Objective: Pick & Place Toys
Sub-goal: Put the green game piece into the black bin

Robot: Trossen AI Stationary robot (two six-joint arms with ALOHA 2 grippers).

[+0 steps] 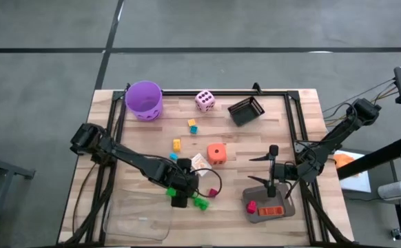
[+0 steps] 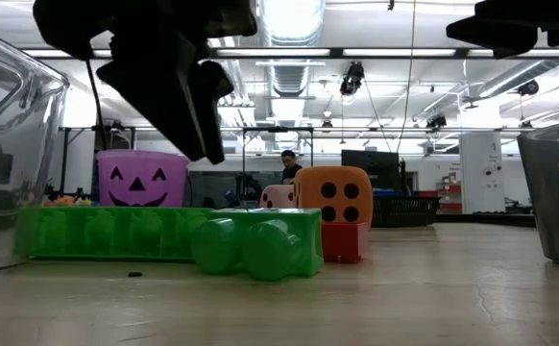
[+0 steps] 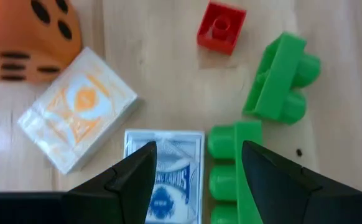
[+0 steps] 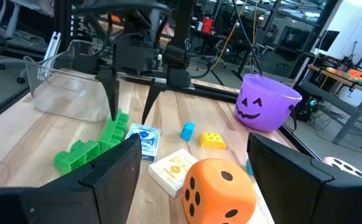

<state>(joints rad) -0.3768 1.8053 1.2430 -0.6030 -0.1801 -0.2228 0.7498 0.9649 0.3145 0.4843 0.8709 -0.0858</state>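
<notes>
Wooden slats of the worktop are carrying scattered toys, with a purple bucket at the far edge and a clear bin at the near one. Left hand is hanging open and empty just over a long green brick and a blue card pack lying side by side; a second green brick and a red brick are sitting just beyond. To grip well, I judge it should shift sideways so its fingers are straddling one item only before descending. Right hand is waiting open near the orange die. Both wrist views are showing how tightly pack and brick are lying together; the high view alone is revealing the grey tray holding a few toys.
</notes>
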